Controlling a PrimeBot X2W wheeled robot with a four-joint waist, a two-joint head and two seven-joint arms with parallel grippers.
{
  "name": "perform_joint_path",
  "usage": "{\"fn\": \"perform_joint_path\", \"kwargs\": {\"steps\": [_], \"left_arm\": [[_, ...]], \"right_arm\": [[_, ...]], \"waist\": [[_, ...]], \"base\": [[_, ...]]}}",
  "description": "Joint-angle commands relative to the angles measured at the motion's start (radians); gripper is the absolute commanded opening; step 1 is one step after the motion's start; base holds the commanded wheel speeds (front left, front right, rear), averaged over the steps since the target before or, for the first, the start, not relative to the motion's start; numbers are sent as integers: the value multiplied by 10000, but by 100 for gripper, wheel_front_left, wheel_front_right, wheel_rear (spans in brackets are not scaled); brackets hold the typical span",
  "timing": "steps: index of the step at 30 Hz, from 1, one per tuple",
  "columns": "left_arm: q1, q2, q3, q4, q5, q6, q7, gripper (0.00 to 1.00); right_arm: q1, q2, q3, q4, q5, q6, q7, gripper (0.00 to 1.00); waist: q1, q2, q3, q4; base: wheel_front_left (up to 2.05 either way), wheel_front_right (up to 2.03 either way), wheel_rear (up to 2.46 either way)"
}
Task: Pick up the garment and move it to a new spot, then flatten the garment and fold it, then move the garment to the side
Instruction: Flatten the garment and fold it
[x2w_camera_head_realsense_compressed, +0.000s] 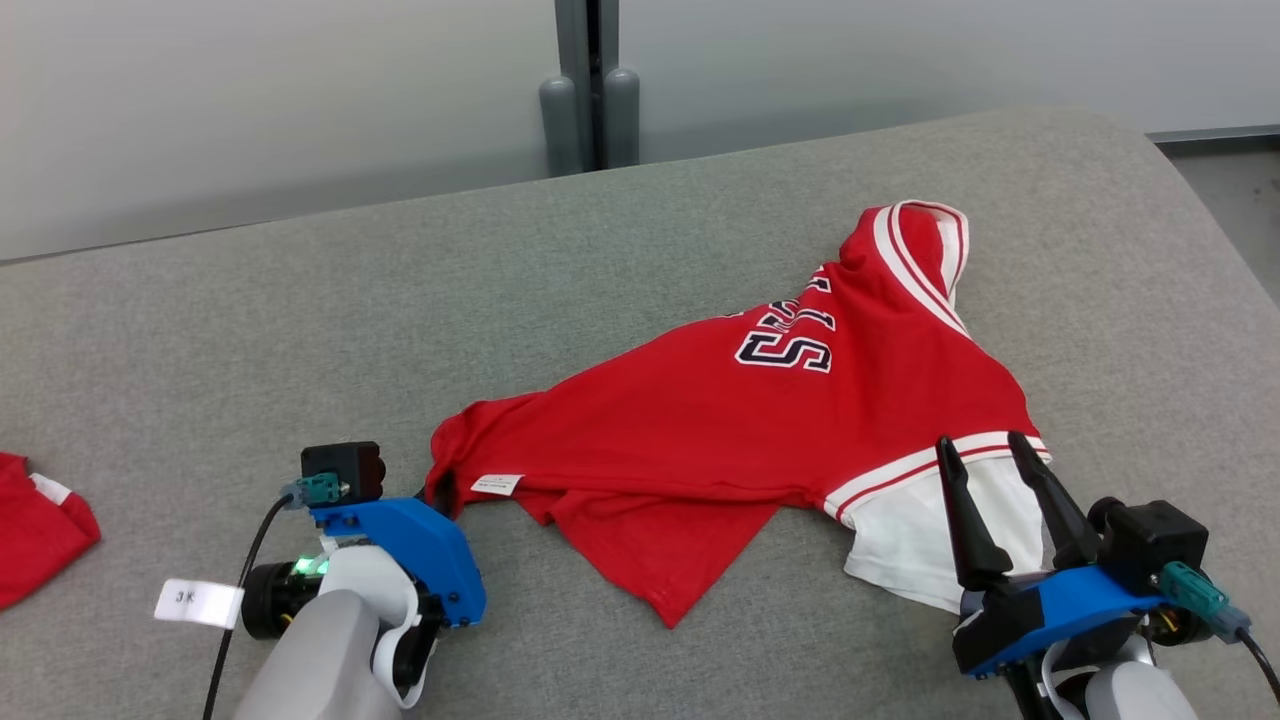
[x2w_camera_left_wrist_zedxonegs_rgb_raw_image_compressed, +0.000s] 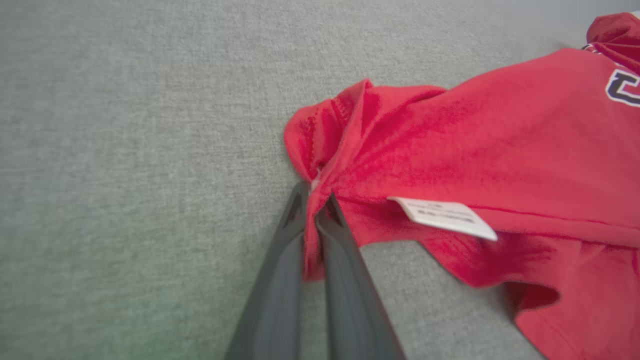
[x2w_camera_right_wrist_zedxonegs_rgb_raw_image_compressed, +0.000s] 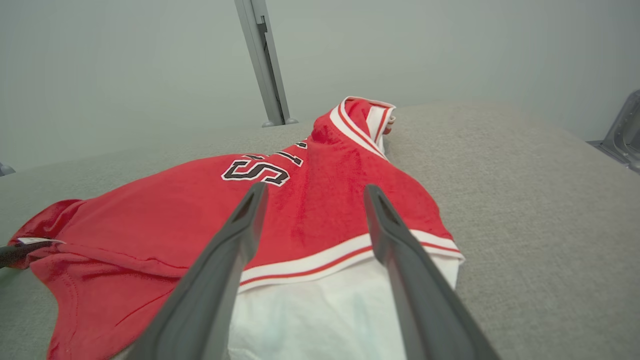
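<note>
Nearest, the left gripper (x2w_camera_left_wrist_zedxonegs_rgb_raw_image_compressed: 315, 195) was clamped on a hem corner of the red jersey (x2w_camera_head_realsense_compressed: 700, 420). The right gripper (x2w_camera_head_realsense_compressed: 982, 445) hung spread wide above its white sleeve (x2w_camera_head_realsense_compressed: 900, 545), holding nothing. The jersey lay rumpled and twisted across the grey cushioned surface (x2w_camera_head_realsense_compressed: 300, 320), striped trim farthest. Flattening looked barely begun; folding and moving aside were not yet done.

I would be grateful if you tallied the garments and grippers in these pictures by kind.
Garments: 2 (jersey; second red garment at the head view's left edge)
Grippers: 2 (left gripper, shut on the jersey; right gripper, open)
Total: 4
</note>
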Motion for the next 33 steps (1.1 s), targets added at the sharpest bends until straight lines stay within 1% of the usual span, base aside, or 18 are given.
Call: {"fn": "perform_joint_path", "kwargs": {"steps": [1,5,10,13,14,15,16,21,28,33], "left_arm": [[247,47,72,44,-69,136,-235,0],[726,236,330,-236,-210,276,-980,0],[1537,438,599,-795,-411,370,-1527,0],[1895,468,551,-1284,-463,274,-1692,0],[1980,443,537,-1443,-516,206,-1752,17],[2081,419,525,-1619,-542,142,-1840,97],[2157,405,499,-1797,-553,91,-1976,100],[2576,362,379,-2446,-592,-78,-2521,100],[3245,738,407,-3594,-349,-188,-3301,100],[3616,993,631,-4386,10,-129,-3475,100]], "right_arm": [[-144,-7,-67,-24,-26,1,-71,100],[-11,-6,-278,-83,-96,1,-47,100],[117,-6,-482,-153,-133,1,7,100],[207,-7,-599,-214,-165,1,83,100],[229,-7,-649,-234,-177,1,84,100],[246,-6,-667,-261,-186,1,99,100],[267,-7,-698,-283,-185,1,129,100],[356,-9,-803,-380,-159,1,210,100],[750,-7,-960,-696,-227,1,375,100],[1089,-7,-1037,-864,-247,1,478,100]], "waist": [[-1,0,2,149],[-1,0,-55,581],[-1,0,-211,1103],[-1,0,-316,1387],[-1,0,-361,1487],[-1,0,-404,1556],[-1,0,-458,1624],[-1,0,-801,1794],[-1,0,-1232,1806],[-1,0,-1440,1778]], "base": [[0,0,0],[0,0,0],[0,0,0],[0,0,0],[0,0,0],[0,0,0],[0,0,0],[0,0,0],[0,0,0],[0,0,0]]}}
